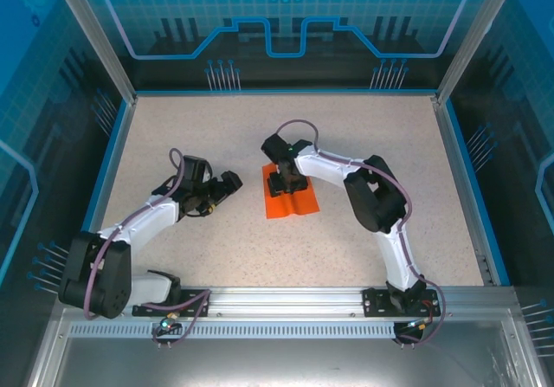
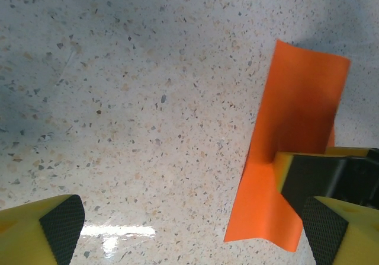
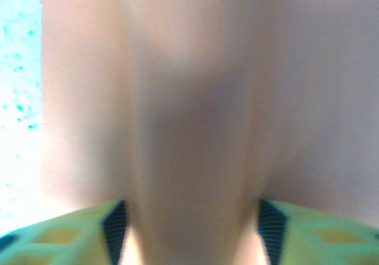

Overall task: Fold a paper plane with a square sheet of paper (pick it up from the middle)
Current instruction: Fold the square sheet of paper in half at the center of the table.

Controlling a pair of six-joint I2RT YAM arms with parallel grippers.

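The right gripper (image 1: 284,182) straddles a raised ridge of the square sheet of paper (image 1: 294,205), which lies directly under it; I cannot tell whether its 2 pads clamp. The left gripper (image 1: 229,183) hovers released just beside the sheet. Best to pinch the centre ridge squarely and lift slowly.

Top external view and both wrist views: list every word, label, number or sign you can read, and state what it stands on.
No readable text anywhere.
The square sheet of paper: plain orange, unmarked.
The back panel: a gear and circuit-line graphic, no letters or numbers.
Right wrist view: too blurred to read anything.
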